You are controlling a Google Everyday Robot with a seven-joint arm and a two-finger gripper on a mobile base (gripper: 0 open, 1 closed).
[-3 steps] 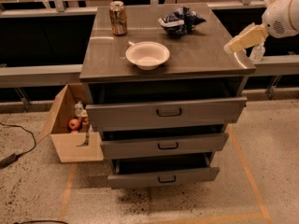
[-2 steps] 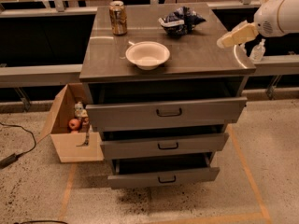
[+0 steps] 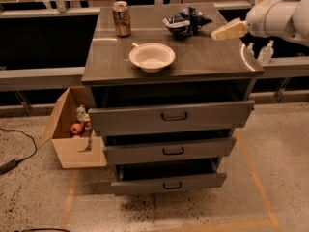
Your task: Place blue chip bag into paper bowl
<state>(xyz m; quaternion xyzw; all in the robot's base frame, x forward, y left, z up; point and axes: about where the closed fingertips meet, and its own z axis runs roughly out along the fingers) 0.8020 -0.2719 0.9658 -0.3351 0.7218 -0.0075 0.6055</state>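
The blue chip bag [image 3: 185, 21] lies crumpled on the back right of the grey cabinet top [image 3: 212, 57]. The off-white paper bowl [image 3: 152, 56] stands empty near the middle of the top, in front and to the left of the bag. My gripper [image 3: 226, 32] comes in from the right on a white arm. It hangs over the right part of the top, just right of the bag and apart from it.
A gold-brown soda can [image 3: 121, 18] stands at the back left of the top. Three drawers [image 3: 171, 115] below are pulled partly open. A cardboard box [image 3: 72, 132] with small items sits on the floor at the left. Small bottles [image 3: 264, 52] stand on a ledge at the right.
My gripper has moved to the left, from beside the top's right edge to over the top near the chip bag. The bag, bowl and can have not moved.
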